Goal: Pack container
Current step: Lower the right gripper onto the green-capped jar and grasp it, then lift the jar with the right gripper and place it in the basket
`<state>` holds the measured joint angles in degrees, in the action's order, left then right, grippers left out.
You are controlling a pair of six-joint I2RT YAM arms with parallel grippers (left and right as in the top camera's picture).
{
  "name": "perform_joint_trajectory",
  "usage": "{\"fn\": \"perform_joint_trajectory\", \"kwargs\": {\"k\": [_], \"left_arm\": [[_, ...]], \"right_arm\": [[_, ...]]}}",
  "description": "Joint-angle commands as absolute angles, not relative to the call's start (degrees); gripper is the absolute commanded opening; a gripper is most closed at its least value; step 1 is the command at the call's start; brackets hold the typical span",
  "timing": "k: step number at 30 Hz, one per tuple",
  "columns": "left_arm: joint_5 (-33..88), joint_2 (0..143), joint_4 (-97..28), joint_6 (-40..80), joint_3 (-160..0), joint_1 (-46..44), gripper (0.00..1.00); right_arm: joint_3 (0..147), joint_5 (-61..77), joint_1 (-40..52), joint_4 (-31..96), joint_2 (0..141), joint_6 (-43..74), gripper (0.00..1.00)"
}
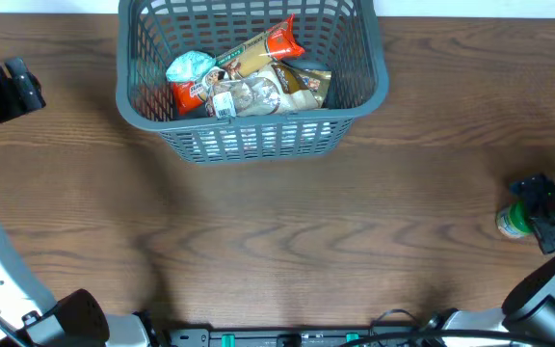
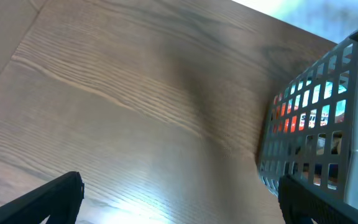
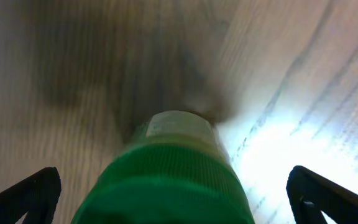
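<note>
Right claw (image 3: 179, 196) stands spread around a green-capped bottle (image 1: 511, 223), not yet pinching; snacks (image 1: 249, 82) lie in the container (image 1: 253, 145), bottle seemingly left

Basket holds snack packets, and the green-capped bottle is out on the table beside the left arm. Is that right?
Wrong arm. The green-capped bottle is beside the right arm, not the left. The overhead view shows this, and the right wrist view has it between the open fingers. The basket does hold snack packets.

Blurred green-capped bottle (image 3: 166, 171), its near part beyond the bottom edge.
</note>
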<state>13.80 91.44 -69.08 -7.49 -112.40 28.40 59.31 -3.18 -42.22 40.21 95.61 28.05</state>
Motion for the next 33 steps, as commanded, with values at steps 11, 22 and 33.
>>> {"fn": "perform_joint_trajectory", "kwargs": {"k": [11,22,33], "left_arm": [[14.35,91.50,-69.34,-7.90,-111.96,28.53,0.99],[14.35,91.50,-69.34,-8.10,-111.96,28.53,0.99],[14.37,91.50,-69.78,-12.36,-111.96,27.59,0.99]], "right_arm": [[58.92,-3.62,-42.72,38.50,102.04,27.55,0.86],[59.18,-2.13,-42.50,39.53,101.78,27.07,0.01],[82.78,6.92,-28.58,56.42,96.12,8.51,0.01]]}}
